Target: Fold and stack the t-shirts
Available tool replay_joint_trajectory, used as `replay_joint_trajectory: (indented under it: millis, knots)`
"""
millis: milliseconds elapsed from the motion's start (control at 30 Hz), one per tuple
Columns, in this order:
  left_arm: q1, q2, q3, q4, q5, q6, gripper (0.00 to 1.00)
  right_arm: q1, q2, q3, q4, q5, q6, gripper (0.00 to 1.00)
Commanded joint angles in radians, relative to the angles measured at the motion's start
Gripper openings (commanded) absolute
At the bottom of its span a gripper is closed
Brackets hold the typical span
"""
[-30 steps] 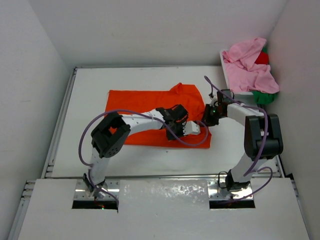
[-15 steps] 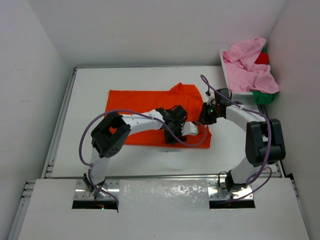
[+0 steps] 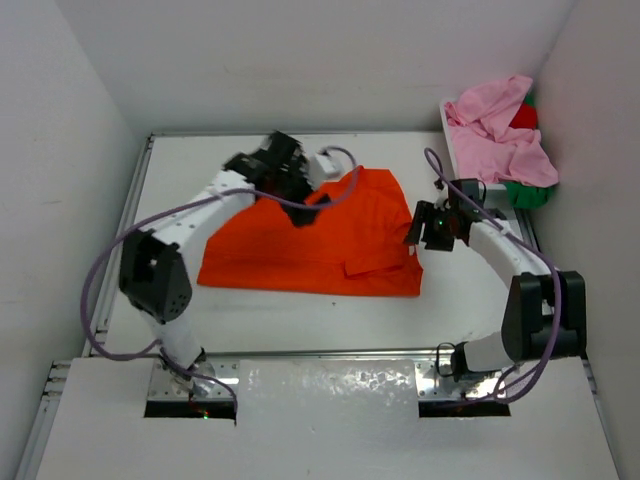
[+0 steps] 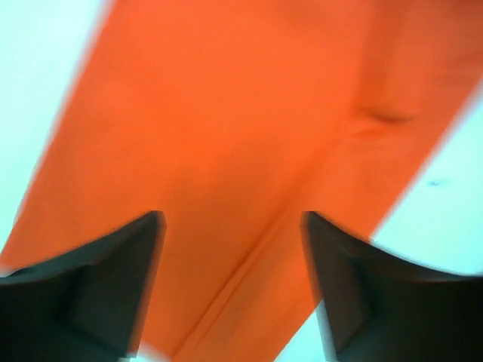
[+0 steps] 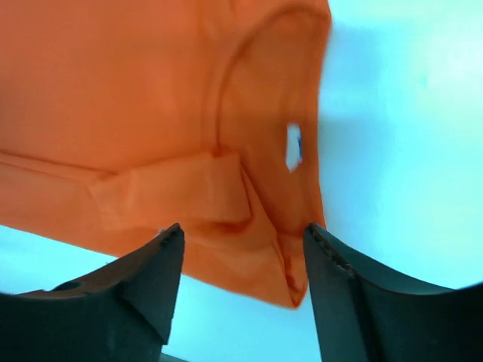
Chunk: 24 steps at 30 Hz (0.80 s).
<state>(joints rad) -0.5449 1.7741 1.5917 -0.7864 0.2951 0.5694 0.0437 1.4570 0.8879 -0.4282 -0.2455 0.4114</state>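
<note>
1. Orange t-shirt (image 3: pixel 330 245): spread flat on table (image 3: pixel 180 200), one sleeve folded in on it.
2. L gripper (image 3: pixel 325 163): over the orange t-shirt's far edge, fingers wide apart, nothing btwn them; view blurred.
3. R gripper (image 3: pixel 418 230): at its right edge, fingers apart, empty.
4. Pink t-shirt (image 3: pixel 500 135), red t-shirt (image 3: pixel 523 116) & green t-shirt (image 3: pixel 527 193): heaped in white basket (image 3: pixel 447 128), right of and beyond the orange t-shirt.

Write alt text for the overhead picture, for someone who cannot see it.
An orange t-shirt lies spread on a white table. The robot's left hand is over the shirt's far edge, its right hand beside the right edge. A white basket in the far right corner holds a pink shirt, a red shirt and a green shirt.
</note>
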Motion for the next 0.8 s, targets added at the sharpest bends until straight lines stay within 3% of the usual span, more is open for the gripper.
replay_joint_trajectory:
  millis: [0, 33, 67, 167, 233, 267, 333, 433, 633, 767]
  knots:
    - [0.244, -0.102, -0.099, -0.117, -0.030, -0.069, 0.66, 0.005, -0.066, -0.081, -0.090, 0.048, -0.008, 0.64]
    - [0.299, -0.116, -0.133, -0.147, -0.034, -0.074, 0.45, 0.005, -0.105, -0.107, -0.092, 0.058, -0.005, 0.65]
    - [0.413, -0.129, -0.171, -0.161, -0.034, -0.069, 0.41, 0.005, -0.124, -0.159, -0.087, 0.057, 0.003, 0.67]
    - [0.631, -0.130, -0.353, -0.177, -0.014, -0.016, 0.42, 0.007, -0.149, -0.231, -0.076, 0.006, 0.017, 0.68]
    - [0.709, -0.130, -0.418, -0.150, -0.017, 0.003, 0.46, 0.008, -0.142, -0.262, -0.070, -0.014, 0.023, 0.67]
    - [0.718, -0.136, -0.467, -0.139, -0.011, 0.012, 0.48, 0.012, -0.141, -0.273, -0.064, -0.032, 0.026, 0.66]
    - [0.720, -0.162, -0.502, -0.108, 0.019, 0.012, 0.62, 0.024, -0.145, -0.296, -0.040, -0.044, 0.043, 0.65]
    - [0.721, -0.174, -0.552, -0.053, 0.016, -0.016, 0.70, 0.047, -0.142, -0.313, -0.027, -0.032, 0.055, 0.63]
    - [0.724, -0.078, -0.641, 0.032, -0.120, -0.057, 0.67, 0.079, -0.093, -0.360, 0.034, 0.009, 0.076, 0.55]
    - [0.724, -0.042, -0.676, 0.072, -0.113, -0.062, 0.50, 0.078, -0.084, -0.379, 0.101, 0.029, 0.095, 0.44]
